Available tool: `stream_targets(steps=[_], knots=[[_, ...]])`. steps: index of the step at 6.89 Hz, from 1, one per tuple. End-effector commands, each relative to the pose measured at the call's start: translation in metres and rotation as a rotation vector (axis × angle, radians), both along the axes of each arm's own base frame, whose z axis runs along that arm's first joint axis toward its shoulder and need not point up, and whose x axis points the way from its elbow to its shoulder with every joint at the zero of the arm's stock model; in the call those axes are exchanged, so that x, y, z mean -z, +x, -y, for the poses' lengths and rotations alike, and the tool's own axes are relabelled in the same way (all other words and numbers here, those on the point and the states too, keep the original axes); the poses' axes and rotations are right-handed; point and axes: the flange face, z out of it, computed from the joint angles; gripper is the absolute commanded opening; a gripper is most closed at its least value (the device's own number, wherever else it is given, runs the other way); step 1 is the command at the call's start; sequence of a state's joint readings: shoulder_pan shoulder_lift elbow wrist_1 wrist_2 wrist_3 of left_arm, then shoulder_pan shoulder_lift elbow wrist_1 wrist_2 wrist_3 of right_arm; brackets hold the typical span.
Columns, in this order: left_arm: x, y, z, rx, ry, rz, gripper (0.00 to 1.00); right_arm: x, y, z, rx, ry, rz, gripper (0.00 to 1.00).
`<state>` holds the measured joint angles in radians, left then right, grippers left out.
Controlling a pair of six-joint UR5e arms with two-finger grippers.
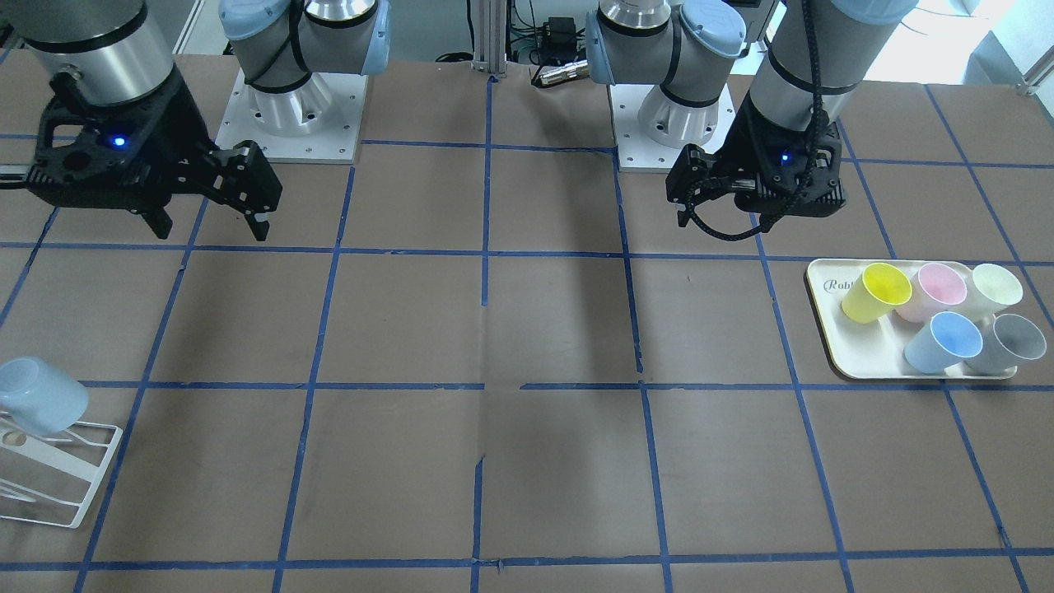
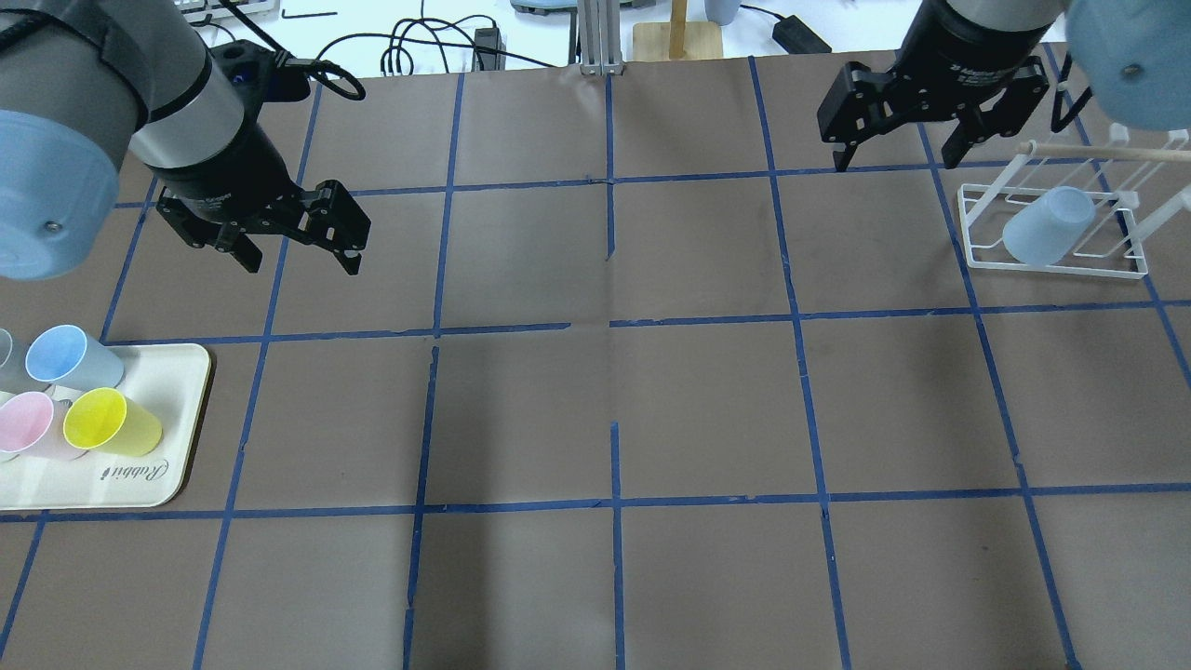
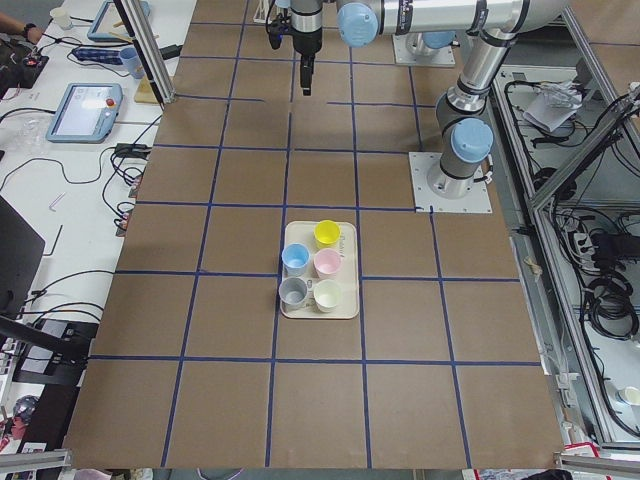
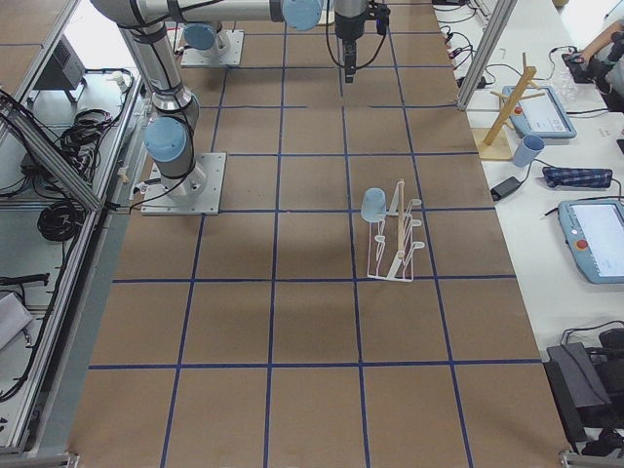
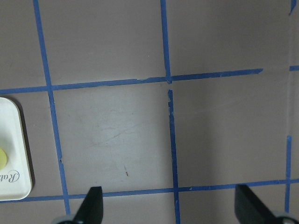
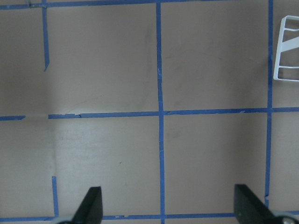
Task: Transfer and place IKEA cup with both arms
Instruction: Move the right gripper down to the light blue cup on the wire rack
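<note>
One pale blue cup point(image 2: 1047, 226) lies tilted on a white wire rack point(image 2: 1061, 265) at the table's right; it also shows in the front view point(image 1: 41, 395) and the right side view point(image 4: 373, 205). A second identical blue cup point(image 2: 70, 358) stands on the cream tray point(image 2: 140, 484) at the left, also seen from the front point(image 1: 943, 342). My left gripper point(image 2: 301, 265) hovers open and empty above the table, right of the tray; its wrist view shows bare table and the tray's corner point(image 5: 11, 154). My right gripper point(image 2: 895, 165) hovers open and empty, left of the rack.
On the tray stand also a yellow cup point(image 1: 877, 292), a pink cup point(image 1: 939, 288), a cream cup point(image 1: 996, 288) and a grey cup point(image 1: 1009, 342). The arm bases point(image 1: 292, 107) sit at the robot's edge. A wooden stand point(image 2: 679, 33) is beyond the far edge.
</note>
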<state>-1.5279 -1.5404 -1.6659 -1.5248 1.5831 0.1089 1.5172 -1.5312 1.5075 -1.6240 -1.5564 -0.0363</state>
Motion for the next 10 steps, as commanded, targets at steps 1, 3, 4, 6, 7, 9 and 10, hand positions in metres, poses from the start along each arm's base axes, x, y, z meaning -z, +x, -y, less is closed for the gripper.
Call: stream_targets(steps=[1, 3, 4, 6, 7, 9, 10], knots=[[-0.001, 0.000, 0.000, 0.000, -0.002, 0.000, 1.00, 0.007, -0.094, 0.012, -0.064, 0.009, -0.015, 1.00], [-0.002, 0.000, 0.000, 0.000, -0.003, 0.002, 1.00, 0.020, -0.159, 0.017, -0.078, 0.023, 0.002, 1.00], [-0.002, 0.000, 0.000, 0.000, -0.003, 0.002, 1.00, 0.021, -0.160, 0.019, -0.091, 0.020, 0.000, 1.00], [-0.009, -0.001, 0.004, -0.002, -0.025, 0.001, 1.00, 0.015, -0.158, 0.017, -0.076, 0.005, -0.006, 1.00], [-0.007, -0.002, 0.001, 0.003, -0.020, 0.004, 1.00, 0.023, -0.164, 0.023, -0.082, 0.014, -0.003, 1.00], [-0.013, -0.002, -0.002, -0.005, -0.032, 0.016, 1.00, 0.055, -0.203, 0.043, -0.114, 0.015, -0.008, 1.00], [-0.012, -0.002, -0.007, -0.006, -0.031, 0.015, 1.00, 0.083, -0.227, 0.058, -0.114, 0.031, -0.001, 1.00]])
